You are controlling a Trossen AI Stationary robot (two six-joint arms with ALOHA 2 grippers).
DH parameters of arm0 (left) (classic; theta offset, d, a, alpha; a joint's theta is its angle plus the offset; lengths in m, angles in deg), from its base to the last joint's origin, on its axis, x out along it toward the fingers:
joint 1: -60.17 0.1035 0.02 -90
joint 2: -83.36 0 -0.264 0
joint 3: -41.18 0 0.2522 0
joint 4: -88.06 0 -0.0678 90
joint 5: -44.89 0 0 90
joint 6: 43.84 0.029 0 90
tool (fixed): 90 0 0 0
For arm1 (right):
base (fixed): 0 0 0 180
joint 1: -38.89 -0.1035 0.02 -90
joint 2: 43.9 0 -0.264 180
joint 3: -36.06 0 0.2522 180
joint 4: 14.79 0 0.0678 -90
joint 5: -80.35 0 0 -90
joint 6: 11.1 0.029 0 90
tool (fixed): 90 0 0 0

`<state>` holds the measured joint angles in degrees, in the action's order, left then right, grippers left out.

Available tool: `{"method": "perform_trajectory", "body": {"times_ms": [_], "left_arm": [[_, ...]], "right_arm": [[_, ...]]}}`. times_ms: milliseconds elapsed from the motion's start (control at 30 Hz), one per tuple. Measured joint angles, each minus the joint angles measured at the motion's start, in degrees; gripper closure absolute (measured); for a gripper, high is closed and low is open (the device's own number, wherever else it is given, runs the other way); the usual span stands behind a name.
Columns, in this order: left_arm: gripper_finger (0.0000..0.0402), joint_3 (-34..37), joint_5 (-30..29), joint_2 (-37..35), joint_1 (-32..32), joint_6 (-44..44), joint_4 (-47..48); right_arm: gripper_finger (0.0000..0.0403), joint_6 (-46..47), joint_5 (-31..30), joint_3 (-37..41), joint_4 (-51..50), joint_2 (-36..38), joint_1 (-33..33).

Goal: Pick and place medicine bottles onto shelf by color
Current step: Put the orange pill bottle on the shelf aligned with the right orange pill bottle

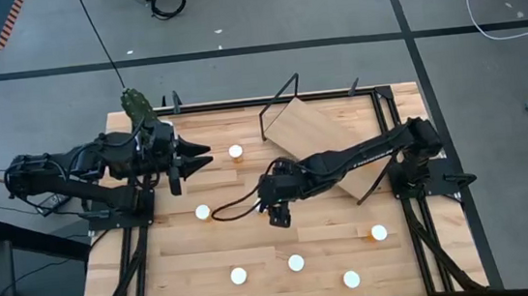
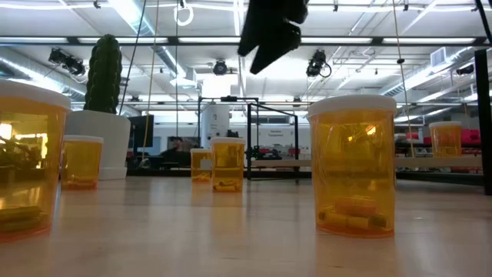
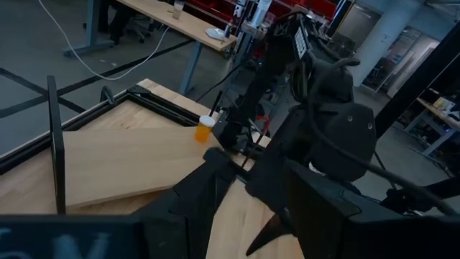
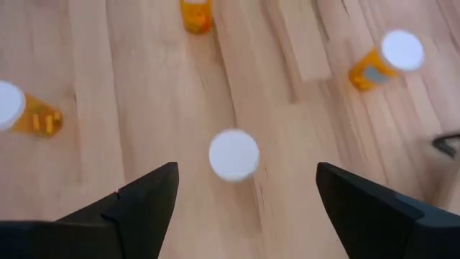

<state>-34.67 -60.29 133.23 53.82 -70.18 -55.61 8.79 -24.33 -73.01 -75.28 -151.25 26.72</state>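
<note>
Most of the medicine bottles [image 1: 295, 262] stand scattered upright on the wooden worktop [image 1: 188, 262], white caps up, amber bodies translucent with a few pills at the bottom. They look light, stiff plastic with smooth rounded walls, so one could likely tip or skid if nudged off-centre. The sensible hold is probably across the cylindrical body just under the cap, squeezed evenly from both sides; the cap itself looks wider and slicker.

The right end effector [image 4: 244, 194] hangs above the middle of the worktop, fingers spread wide and empty. In its wrist view one white-capped bottle [image 4: 233, 154] sits on the worktop below, between the two fingers, not touched. The shelf [image 1: 316, 133], a tilted light-wood board on a black wire frame, lies at the far side of the worktop under the right arm and carries one bottle.

The left end effector [image 1: 197, 159] waits at the left edge near the cactus pot [image 1: 137, 104], fingers part open, holding nothing.
</note>
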Motion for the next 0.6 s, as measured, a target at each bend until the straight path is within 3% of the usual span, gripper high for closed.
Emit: {"method": "perform_trajectory", "body": {"times_ms": [600], "left_arm": [[0.0234,0.0,2.1,-0.5,0.0,0.1,6.5]], "right_arm": [[0.0065,1.6,1.8,0.1,4.8,-8.2,0.2]]}}
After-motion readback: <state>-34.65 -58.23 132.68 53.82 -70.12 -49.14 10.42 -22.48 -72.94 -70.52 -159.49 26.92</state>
